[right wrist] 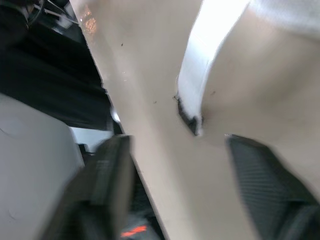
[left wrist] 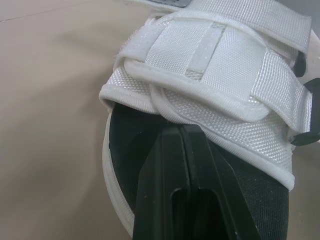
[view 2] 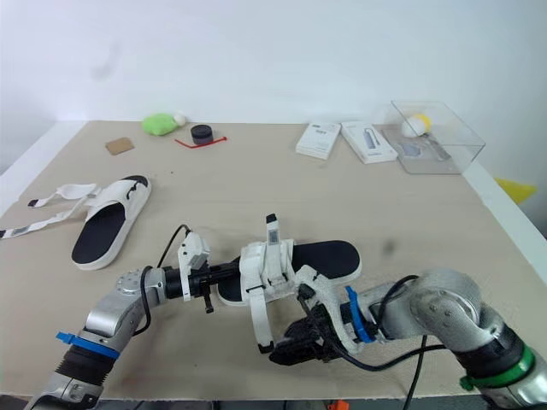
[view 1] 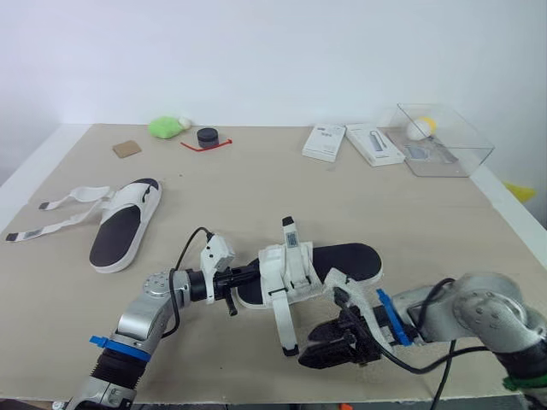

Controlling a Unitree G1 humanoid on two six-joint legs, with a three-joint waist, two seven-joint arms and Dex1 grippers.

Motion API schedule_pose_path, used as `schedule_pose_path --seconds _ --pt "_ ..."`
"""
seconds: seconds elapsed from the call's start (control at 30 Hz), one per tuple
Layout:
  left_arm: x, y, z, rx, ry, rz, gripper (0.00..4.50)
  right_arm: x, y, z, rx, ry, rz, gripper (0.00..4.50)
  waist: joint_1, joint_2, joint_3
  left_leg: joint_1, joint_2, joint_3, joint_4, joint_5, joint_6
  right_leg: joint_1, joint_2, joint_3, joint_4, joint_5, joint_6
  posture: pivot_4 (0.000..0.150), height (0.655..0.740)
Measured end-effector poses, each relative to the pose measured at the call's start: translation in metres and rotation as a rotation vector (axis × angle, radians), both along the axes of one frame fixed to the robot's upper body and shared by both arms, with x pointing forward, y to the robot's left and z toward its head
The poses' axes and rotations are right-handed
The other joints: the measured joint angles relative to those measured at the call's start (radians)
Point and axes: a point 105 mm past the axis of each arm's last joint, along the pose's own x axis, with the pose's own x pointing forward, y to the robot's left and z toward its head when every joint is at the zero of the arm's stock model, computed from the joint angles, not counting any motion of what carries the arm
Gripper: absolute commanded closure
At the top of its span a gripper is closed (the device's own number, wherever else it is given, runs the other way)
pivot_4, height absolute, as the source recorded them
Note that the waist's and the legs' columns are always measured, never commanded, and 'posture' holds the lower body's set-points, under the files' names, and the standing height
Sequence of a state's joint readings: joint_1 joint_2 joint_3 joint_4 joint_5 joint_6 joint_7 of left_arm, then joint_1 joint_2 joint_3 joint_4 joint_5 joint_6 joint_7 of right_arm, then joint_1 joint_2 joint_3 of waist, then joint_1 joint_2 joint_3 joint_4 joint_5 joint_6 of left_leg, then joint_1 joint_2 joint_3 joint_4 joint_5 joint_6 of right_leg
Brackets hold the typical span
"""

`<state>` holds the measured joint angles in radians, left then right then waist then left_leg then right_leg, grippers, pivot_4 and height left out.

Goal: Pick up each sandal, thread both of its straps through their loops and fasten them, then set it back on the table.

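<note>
Your left gripper is pinched shut on the left end of the near sandal, which lies lengthwise left-to-right at lower centre, while your nearer right gripper, fingers wide apart, sits just right of the loose strap trailing toward the frame's bottom.

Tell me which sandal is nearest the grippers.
The front sandal, lying between the left gripper and right gripper; the other sandal sits far left, straps splayed on the table.
</note>
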<state>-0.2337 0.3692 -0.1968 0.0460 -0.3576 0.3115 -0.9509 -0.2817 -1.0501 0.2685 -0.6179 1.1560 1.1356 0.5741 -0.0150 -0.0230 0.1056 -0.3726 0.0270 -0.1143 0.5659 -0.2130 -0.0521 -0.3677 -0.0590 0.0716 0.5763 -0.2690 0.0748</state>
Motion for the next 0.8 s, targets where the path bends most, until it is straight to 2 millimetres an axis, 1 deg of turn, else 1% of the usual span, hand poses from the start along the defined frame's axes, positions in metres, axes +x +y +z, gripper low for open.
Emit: schedule_pose_path --seconds 0.03,0.1,0.13,0.17,0.23,0.3,0.43,0.5,0.53,0.6,0.67,0.8 --pt "0.0 0.001 0.0 0.0 0.002 0.001 4.5 0.001 -0.005 0.001 -0.007 -0.067 0.028 0.03 -0.001 0.0 0.0 0.001 0.0 0.0 0.0 0.0 -0.001 0.0 0.0 0.0 0.0 0.0 0.0 0.15 0.74" --pt "-0.001 0.001 -0.001 0.002 0.002 0.0 4.5 0.003 -0.014 0.003 -0.026 -0.283 0.158 0.03 -0.003 -0.001 -0.001 0.003 0.0 0.001 0.001 -0.003 -0.005 0.002 -0.001 0.0 0.0 -0.001 0.002 0.15 0.74" --pt "0.0 0.002 -0.001 0.004 0.003 0.002 4.5 0.005 -0.014 0.006 -0.008 -0.434 0.252 0.03 -0.004 -0.003 -0.002 0.004 0.001 0.002 0.001 -0.004 -0.007 0.002 -0.001 -0.001 0.0 -0.001 0.002 0.15 0.74" --pt "0.0 0.003 -0.001 0.006 0.005 0.006 4.5 0.006 -0.011 0.01 0.034 -0.564 0.336 0.03 -0.004 -0.004 -0.002 0.005 0.001 0.002 0.002 -0.005 -0.008 0.002 -0.001 -0.002 0.0 -0.001 0.002 0.15 0.74" --pt "0.001 0.004 -0.001 0.007 0.004 0.012 4.5 0.002 -0.005 0.018 0.14 -0.883 0.558 0.03 -0.006 -0.004 -0.001 0.006 0.001 0.003 0.003 -0.006 -0.009 0.002 -0.002 -0.002 -0.001 -0.001 0.002 0.15 0.74" --pt "0.002 0.004 -0.001 0.007 0.003 0.015 4.5 -0.001 -0.004 0.018 0.164 -1.121 0.735 0.03 -0.007 -0.002 0.001 0.006 0.001 0.005 0.004 -0.006 -0.01 0.003 -0.004 -0.001 -0.002 -0.001 0.002 0.15 0.74" --pt "0.003 0.005 -0.001 0.007 0.002 0.019 4.5 0.003 -0.001 0.01 0.152 -1.463 0.996 0.03 -0.007 -0.002 0.003 0.007 0.001 0.006 0.005 -0.004 -0.01 0.003 -0.004 -0.001 -0.002 -0.001 0.002 0.15 0.74" --pt "0.003 0.005 -0.001 0.006 0.003 0.021 4.5 0.006 0.008 0.002 0.143 -1.601 1.12 0.03 -0.006 -0.002 0.003 0.009 0.001 0.006 0.005 -0.001 -0.007 0.004 -0.004 0.0 0.0 -0.001 0.002 0.15 0.74" --pt "0.003 0.004 -0.001 0.006 0.003 0.018 4.5 0.007 0.009 -0.001 0.135 -1.622 1.144 0.03 -0.006 -0.002 0.003 0.01 0.001 0.006 0.005 -0.001 -0.007 0.004 -0.003 0.0 0.001 -0.001 0.002 0.15 0.74" --pt "0.002 0.004 -0.002 0.007 0.006 0.019 4.5 0.017 0.014 -0.011 0.095 -1.672 1.192 0.03 -0.006 -0.002 0.003 0.014 0.001 0.006 0.003 -0.001 -0.007 0.007 -0.003 0.001 0.001 -0.001 0.001 0.15 0.74" --pt "0.001 0.003 -0.001 0.006 0.005 0.012 4.5 0.019 0.015 -0.016 0.082 -1.689 1.211 0.03 -0.005 -0.002 0.002 0.016 0.0 0.005 0.002 -0.001 -0.008 0.011 -0.002 0.002 0.001 0.0 0.0 0.15 0.74" --pt "0.0 0.003 -0.001 0.005 0.005 0.005 4.5 0.024 0.02 -0.016 0.077 -1.737 1.216 0.03 -0.005 -0.002 0.002 0.02 -0.001 0.004 0.001 -0.003 -0.01 0.016 -0.002 0.003 0.001 0.0 0.0 0.15 0.74"
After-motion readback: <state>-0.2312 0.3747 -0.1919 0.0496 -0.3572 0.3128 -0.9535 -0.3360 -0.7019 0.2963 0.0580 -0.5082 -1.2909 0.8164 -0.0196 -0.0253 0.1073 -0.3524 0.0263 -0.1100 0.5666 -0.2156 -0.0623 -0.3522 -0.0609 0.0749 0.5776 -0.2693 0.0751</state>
